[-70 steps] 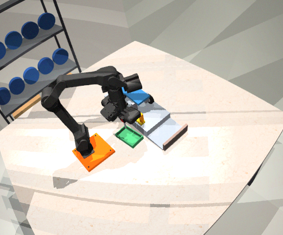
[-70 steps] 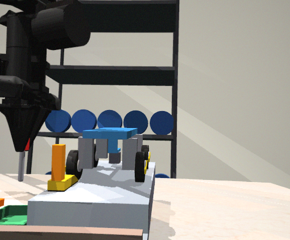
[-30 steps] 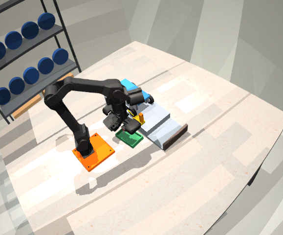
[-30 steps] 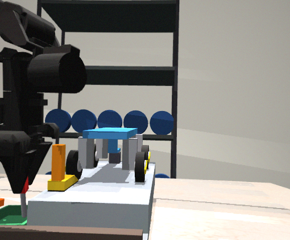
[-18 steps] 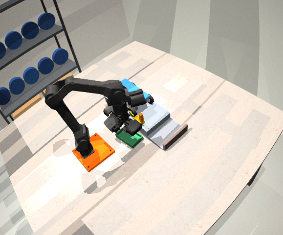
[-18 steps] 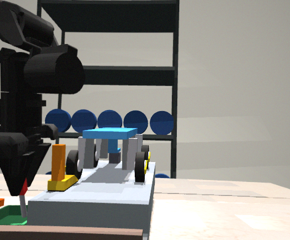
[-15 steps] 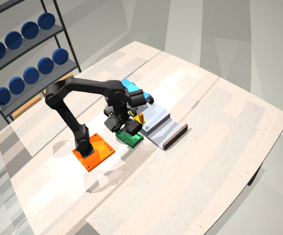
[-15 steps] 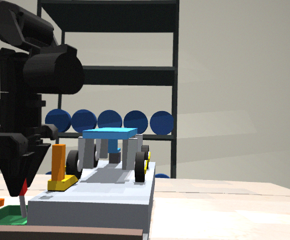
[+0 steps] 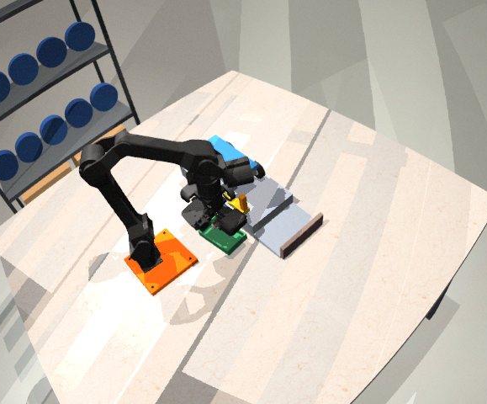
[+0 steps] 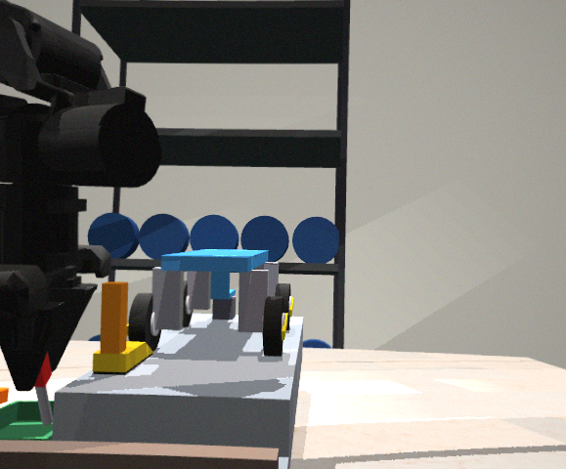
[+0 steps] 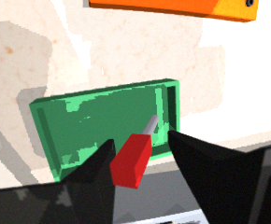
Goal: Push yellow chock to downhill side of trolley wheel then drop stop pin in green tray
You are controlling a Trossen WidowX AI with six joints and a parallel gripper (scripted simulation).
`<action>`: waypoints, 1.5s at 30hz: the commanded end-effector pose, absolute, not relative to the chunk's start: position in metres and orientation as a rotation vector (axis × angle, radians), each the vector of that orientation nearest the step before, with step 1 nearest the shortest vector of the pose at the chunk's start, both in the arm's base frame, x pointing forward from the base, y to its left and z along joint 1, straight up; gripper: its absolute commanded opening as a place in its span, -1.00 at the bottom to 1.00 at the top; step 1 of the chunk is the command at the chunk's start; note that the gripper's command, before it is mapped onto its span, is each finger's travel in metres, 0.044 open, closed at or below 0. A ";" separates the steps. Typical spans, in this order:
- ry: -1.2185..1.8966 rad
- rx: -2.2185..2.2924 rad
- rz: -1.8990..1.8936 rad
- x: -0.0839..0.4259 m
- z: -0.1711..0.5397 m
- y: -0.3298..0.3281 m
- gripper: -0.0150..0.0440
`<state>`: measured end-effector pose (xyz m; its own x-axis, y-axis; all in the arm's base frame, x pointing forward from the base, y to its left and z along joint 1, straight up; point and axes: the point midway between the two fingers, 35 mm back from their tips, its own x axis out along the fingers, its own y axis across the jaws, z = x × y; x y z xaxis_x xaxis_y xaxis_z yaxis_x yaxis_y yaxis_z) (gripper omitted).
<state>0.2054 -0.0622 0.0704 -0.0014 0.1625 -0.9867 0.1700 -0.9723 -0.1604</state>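
Right over the green tray (image 9: 229, 251) (image 10: 0, 419) (image 11: 105, 91), the claw (image 9: 214, 224) (image 10: 32, 386) (image 11: 141, 140) is spread and the red-headed pin (image 9: 214, 225) (image 10: 43, 386) (image 11: 132, 161) is loose between its fingers, tilted, so looks like the drop step. Next I'd let it settle, then back straight up, away from the trolley (image 9: 231, 152) (image 10: 214, 260).

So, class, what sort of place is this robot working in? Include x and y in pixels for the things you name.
Probably a robotics lab or workshop: an arm bolted to an orange base plate (image 9: 174, 270), a test ramp (image 9: 273, 191) (image 10: 171, 418), and metal shelving (image 9: 124, 82) (image 10: 342, 191) behind.
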 end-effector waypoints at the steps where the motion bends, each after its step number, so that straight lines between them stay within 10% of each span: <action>1: 0.371 2.212 -2.186 0.206 0.069 -0.065 0.15; 45: 0.369 2.211 -2.186 0.210 0.056 -0.082 0.15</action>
<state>0.2099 -0.0796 0.0575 0.0000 0.1618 -0.9868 0.1694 -0.9726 -0.1594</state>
